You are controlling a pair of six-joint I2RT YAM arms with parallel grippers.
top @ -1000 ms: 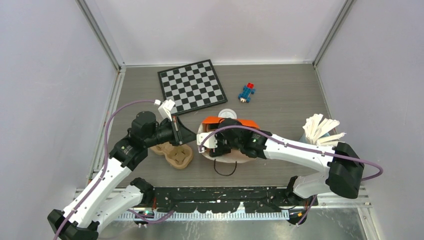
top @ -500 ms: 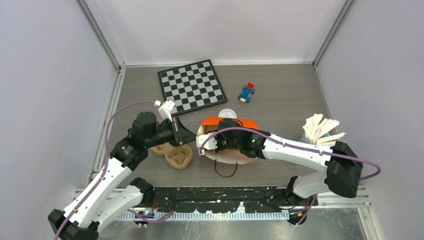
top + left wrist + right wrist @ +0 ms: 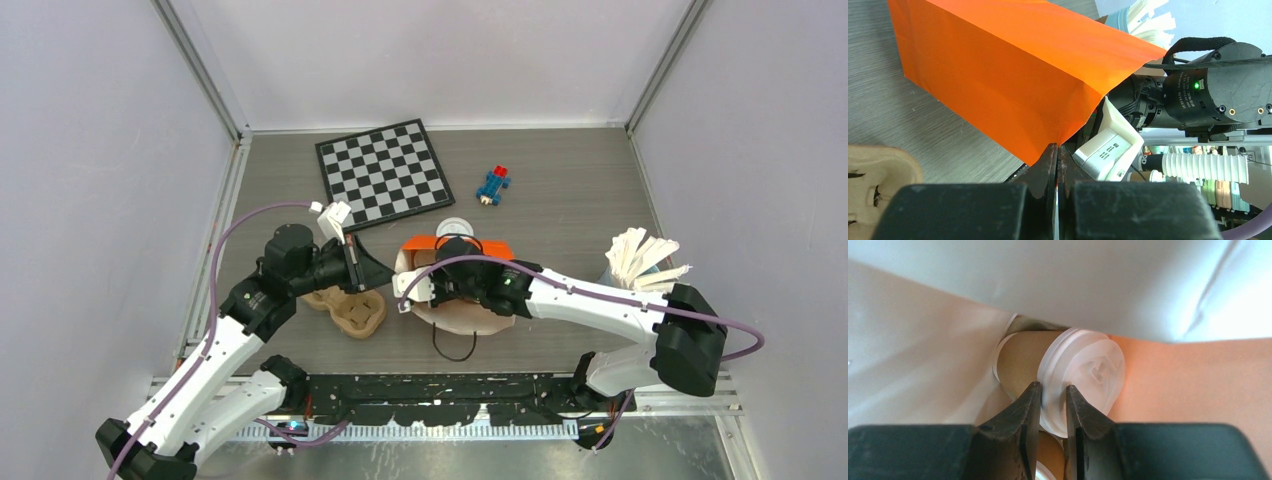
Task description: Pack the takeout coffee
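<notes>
An orange paper bag (image 3: 424,241) with a pale inside stands upright mid-table. My left gripper (image 3: 372,270) is shut on the bag's edge (image 3: 1013,75), its jaws pinched together at the fold (image 3: 1058,148). My right gripper (image 3: 1050,388) reaches inside the bag, where its fingers pinch the white lid's rim (image 3: 1088,371) of a takeout coffee cup lying on its side, the brown body (image 3: 1020,354) behind it. A second brown cup (image 3: 1049,447) shows below between the fingers. In the top view the right wrist (image 3: 455,282) hides the cups. Another white-lidded cup (image 3: 455,227) stands just behind the bag.
The tan pulp cup tray (image 3: 352,309) lies under the left wrist. A chessboard (image 3: 380,172) and a small blue toy (image 3: 492,186) lie further back. A tumbler of white sticks (image 3: 640,260) stands at the right. The bag's black handle loop (image 3: 452,346) trails toward the near edge.
My right gripper's jaws have closed from wide onto the cup's lid inside the bag. The bag's mouth and handle loop shifted slightly. The left arm has not moved.
</notes>
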